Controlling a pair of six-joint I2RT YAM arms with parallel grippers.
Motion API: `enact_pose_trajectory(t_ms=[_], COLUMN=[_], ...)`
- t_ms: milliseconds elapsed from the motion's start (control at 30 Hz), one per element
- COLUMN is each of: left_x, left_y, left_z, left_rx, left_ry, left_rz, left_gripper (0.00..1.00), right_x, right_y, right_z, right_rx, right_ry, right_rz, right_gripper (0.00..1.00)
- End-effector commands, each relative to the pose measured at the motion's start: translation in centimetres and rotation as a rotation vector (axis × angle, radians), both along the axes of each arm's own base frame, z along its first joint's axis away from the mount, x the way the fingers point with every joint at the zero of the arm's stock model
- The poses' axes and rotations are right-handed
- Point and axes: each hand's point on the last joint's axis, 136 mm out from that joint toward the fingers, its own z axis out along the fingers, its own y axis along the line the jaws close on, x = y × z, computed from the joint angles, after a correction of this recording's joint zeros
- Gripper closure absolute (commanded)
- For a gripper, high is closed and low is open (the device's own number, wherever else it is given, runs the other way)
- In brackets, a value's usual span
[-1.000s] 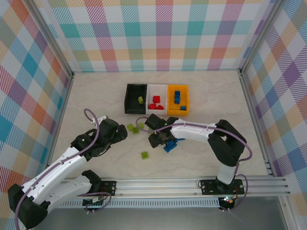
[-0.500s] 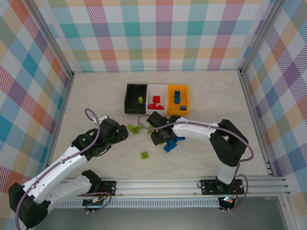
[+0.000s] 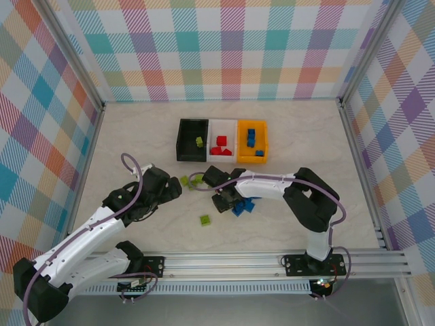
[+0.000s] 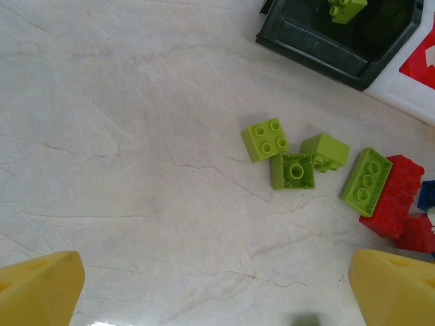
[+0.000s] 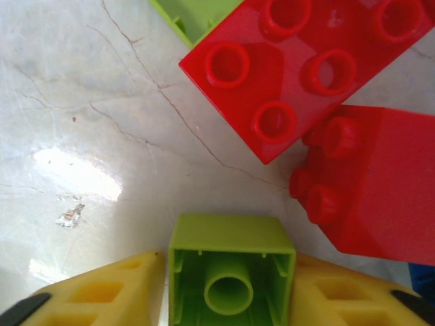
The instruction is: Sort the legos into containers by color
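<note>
Near the table's middle, my right gripper (image 3: 224, 201) is down at a pile of legos. In the right wrist view its yellow fingers (image 5: 102, 292) stand on both sides of a lime green lego (image 5: 231, 268), hollow side toward the camera, right gripper (image 5: 230, 278) closing on it. Two red legos (image 5: 299, 68) lie just beyond. My left gripper (image 4: 217, 292) hangs open over bare table, short of several green legos (image 4: 293, 170). The containers stand in a row: black (image 3: 181, 142) with a green lego, white (image 3: 216, 129) with red ones, orange-yellow (image 3: 266, 144) with blue ones.
Blue legos (image 3: 243, 206) lie right of the right gripper, and a lone green one (image 3: 204, 219) sits nearer the arm bases. Checkered walls close the table on three sides. A metal rail (image 3: 272, 261) runs along the near edge.
The right gripper's fingers have closed in on the green lego and it has shifted slightly left. The left arm has stayed still.
</note>
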Motion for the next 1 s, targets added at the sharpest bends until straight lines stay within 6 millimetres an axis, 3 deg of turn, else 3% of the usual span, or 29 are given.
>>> enact_pose_trajectory(t_ms=[0, 100, 200, 400, 533, 700, 867, 967], left_x=[0.4, 0.4, 0.3, 0.1, -0.1, -0.6, -1.2, -1.6], left_y=[-0.1, 0.0, 0.0, -0.6, -1.3, -2.1, -3.3, -3.8], left_z=[0.2, 0.1, 0.1, -0.4, -0.6, -1.4, -2.5, -3.2], left_rx=[0.001, 0.005, 0.002, -0.029, -0.039, -0.046, -0.068, -0.064], left_ry=[-0.013, -0.014, -0.017, -0.01, 0.012, 0.055, 0.114, 0.146], left_rz=[-0.006, -0.012, -0.018, -0.043, -0.082, -0.131, -0.194, -0.218], left_gripper=[0.0, 0.0, 0.0, 0.0, 0.0, 0.0, 0.0, 0.0], right_x=[0.5, 1.3, 3.2, 10.8, 16.3, 21.3, 23.8, 24.6], right_y=[-0.1, 0.8, 1.9, 5.9, 8.3, 10.0, 11.5, 12.0], right_z=[0.1, 2.4, 6.4, 12.5, 13.0, 12.7, 11.9, 12.8], right_rx=[-0.018, 0.036, 0.119, 0.291, 0.351, 0.365, 0.397, 0.435], right_ry=[-0.018, -0.074, -0.145, -0.227, -0.212, -0.212, -0.203, -0.218], right_rz=[-0.001, 0.01, 0.011, -0.029, -0.08, -0.108, -0.115, -0.119], right_gripper=[0.63, 0.68, 0.69, 0.68, 0.69, 0.67, 0.63, 0.5])
